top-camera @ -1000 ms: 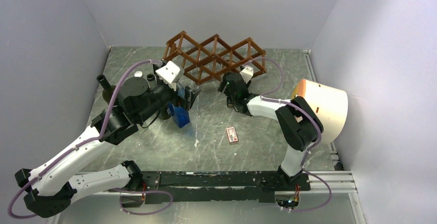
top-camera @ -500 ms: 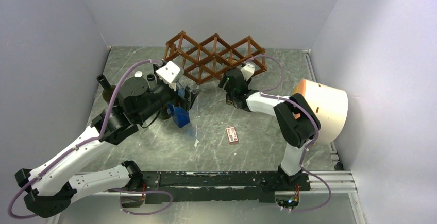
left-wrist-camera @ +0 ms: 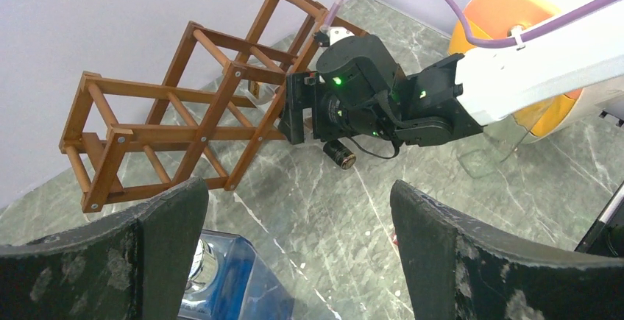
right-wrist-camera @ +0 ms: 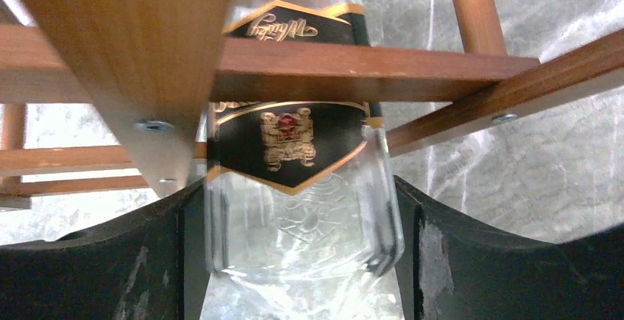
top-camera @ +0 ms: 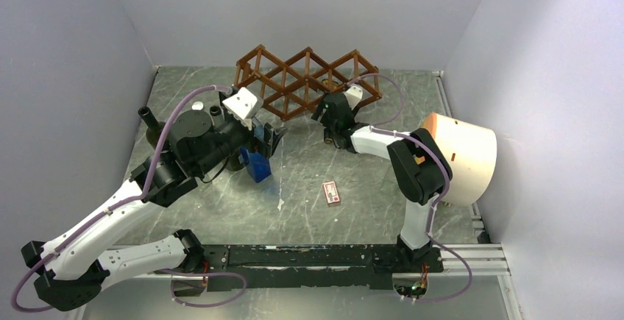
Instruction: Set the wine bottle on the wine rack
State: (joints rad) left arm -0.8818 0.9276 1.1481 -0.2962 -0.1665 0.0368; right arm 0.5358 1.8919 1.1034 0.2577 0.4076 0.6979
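- The right gripper (right-wrist-camera: pixel 298 206) has a finger close on each side of the wine bottle (right-wrist-camera: pixel 291 140), low in the right wrist view. The fingers look to be touching the glass, but I cannot tell whether they are squeezing it or have let go.
- The bottle is clear glass with a black and gold label. It runs up under the slats of the wine rack (right-wrist-camera: pixel 368 66), so it is partly inside a cell. In the top view that spot is at the rack's lower right, in the upper middle of the frame.
- I judge it is held end-on so that it can slide lengthwise between the slats.
- The left gripper (left-wrist-camera: pixel 294 195) is wide open and empty at the bottom of its own view, over a blue thing (left-wrist-camera: pixel 235 283). It is probably waiting clear of the rack.
- The bottle's far end is lost behind the wood, and its near end is in view between the fingers.
- From above, the right wrist covers the bottle, so I cannot tell which cell it is in or whether the slats bear its weight.
- The blue thing is cut off at the bottom of the frame, and I cannot make out what it is.
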